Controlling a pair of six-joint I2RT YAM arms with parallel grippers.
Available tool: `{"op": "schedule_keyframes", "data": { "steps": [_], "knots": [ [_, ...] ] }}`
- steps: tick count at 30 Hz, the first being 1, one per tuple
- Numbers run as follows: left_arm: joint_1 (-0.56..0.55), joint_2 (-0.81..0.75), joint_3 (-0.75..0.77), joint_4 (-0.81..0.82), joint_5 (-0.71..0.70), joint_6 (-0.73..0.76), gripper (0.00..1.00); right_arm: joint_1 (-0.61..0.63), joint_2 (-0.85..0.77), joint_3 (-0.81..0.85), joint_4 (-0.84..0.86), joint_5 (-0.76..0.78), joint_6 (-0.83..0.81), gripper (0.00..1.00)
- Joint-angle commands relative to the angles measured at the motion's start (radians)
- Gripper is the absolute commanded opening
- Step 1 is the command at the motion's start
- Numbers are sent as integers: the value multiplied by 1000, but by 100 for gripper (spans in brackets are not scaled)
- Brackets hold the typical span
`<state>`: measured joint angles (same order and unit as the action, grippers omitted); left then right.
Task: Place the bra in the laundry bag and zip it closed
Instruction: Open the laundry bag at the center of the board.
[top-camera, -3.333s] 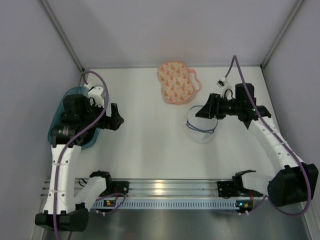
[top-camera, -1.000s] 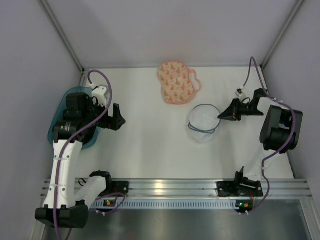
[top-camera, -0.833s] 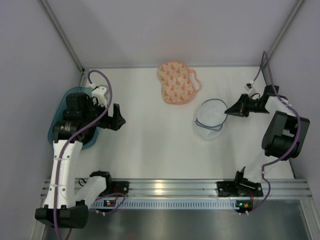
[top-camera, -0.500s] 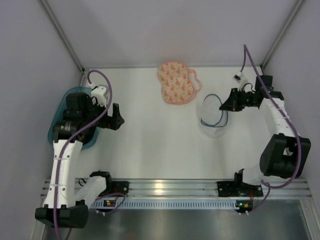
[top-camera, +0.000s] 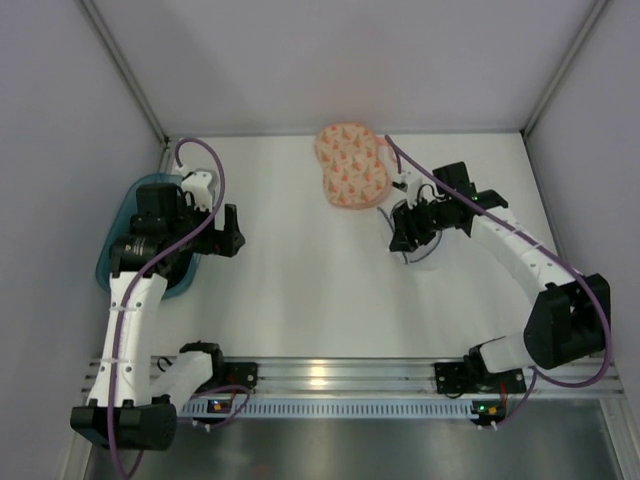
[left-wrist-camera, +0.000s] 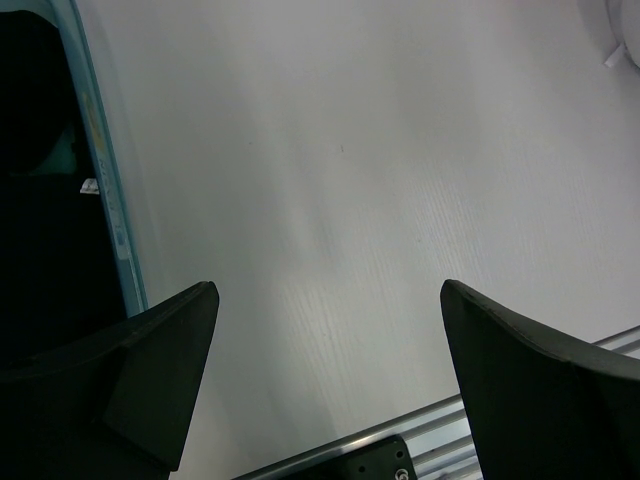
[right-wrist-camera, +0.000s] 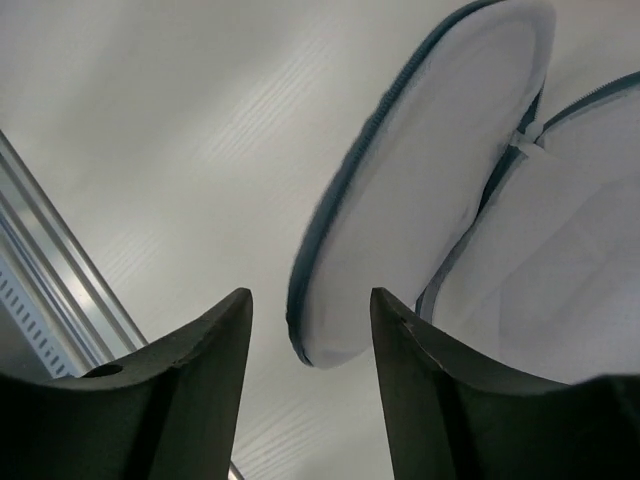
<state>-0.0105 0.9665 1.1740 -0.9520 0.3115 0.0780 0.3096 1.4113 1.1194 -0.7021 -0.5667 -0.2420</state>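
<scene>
The bra, cream-peach with small triangles, lies at the back middle of the table. Black fabric with a small white tag fills the teal bin (left-wrist-camera: 103, 190) in the left wrist view. My left gripper (top-camera: 232, 232) (left-wrist-camera: 330, 290) hangs wide open beside that bin, over bare table. My right gripper (top-camera: 403, 235) (right-wrist-camera: 312, 295) is open just right of the bra. The dark-rimmed edge of the translucent white round laundry bag lies loose in the gap between its fingers.
The white laundry bag is mostly hidden under the right wrist in the top view. The teal bin (top-camera: 108, 262) sits against the left wall under the left arm. A metal rail (top-camera: 320, 375) runs along the near edge. Walls close in the table on three sides.
The right arm swung left over the white laundry bag. Its jaws then opened. The left arm hardly moved.
</scene>
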Motion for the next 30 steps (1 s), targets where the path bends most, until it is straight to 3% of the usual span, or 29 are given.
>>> {"op": "schedule_keyframes", "data": {
  "steps": [1,2,4,8,13,18,23,30],
  "knots": [
    [1,0,-2,12,-12,-6,99,8,-14,37,-32,-76,-54,52],
    [1,1,-2,12,-14,-3,99,8,-14,42,-40,-90,-65,52],
    [1,3,-2,10,-15,2,99,8,-6,49,-68,-136,-98,62],
    [1,-3,-8,10,-8,-4,99,6,12,71,-133,-174,-120,65],
    [3,34,-4,10,-74,-46,99,-36,-14,23,64,14,6,64],
    [3,165,64,12,-239,-70,99,-52,93,33,145,145,53,64],
    [154,319,185,12,-247,-73,99,-121,250,91,167,163,113,63],
    [253,506,280,10,-295,-63,98,-230,362,115,214,244,122,63]
  ]
}}
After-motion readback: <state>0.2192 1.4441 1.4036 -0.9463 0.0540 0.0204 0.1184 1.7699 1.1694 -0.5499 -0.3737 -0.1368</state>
